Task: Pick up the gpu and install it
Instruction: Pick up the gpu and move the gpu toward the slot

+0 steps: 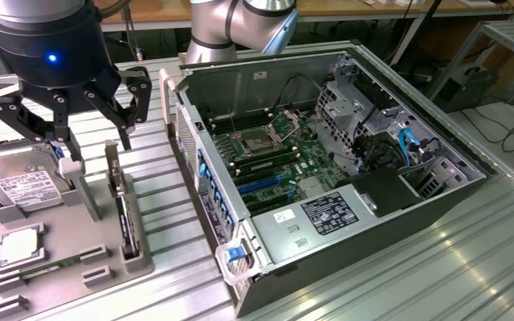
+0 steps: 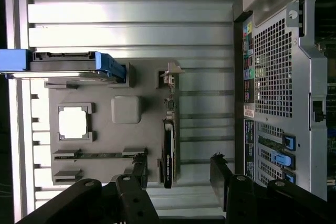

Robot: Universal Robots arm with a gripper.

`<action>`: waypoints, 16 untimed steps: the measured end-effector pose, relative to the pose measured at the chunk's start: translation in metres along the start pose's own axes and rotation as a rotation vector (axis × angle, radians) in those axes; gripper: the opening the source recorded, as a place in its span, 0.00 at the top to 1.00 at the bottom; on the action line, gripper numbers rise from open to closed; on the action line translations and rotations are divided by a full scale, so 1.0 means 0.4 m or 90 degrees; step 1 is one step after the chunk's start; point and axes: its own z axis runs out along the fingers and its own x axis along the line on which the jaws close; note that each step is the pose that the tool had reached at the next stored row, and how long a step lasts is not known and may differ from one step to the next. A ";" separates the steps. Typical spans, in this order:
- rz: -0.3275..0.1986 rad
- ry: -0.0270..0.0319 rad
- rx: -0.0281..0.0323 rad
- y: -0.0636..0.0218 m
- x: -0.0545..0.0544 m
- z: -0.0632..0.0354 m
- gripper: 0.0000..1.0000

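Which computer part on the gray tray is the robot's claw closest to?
The gpu, the thin dark card standing on its edge, just below the open gripper. The hard drive and square chip sit farther off.

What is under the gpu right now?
The grey holder tray: the gpu stands on edge in its slot. Its lower edge is hidden inside the slot. The open gripper hangs above it.

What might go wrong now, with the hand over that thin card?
The gpu stands on edge in its grey holder; if the open hand descends off-centre, it could strike the card's top edge. The hard drive sits close beside, so the hand might catch it.
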 end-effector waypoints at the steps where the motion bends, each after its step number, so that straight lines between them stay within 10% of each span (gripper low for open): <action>1: 0.000 0.0000 0.0000 0.000 0.000 0.001 0.40; 16: 0.000 0.0000 0.0000 -0.002 0.001 0.020 0.40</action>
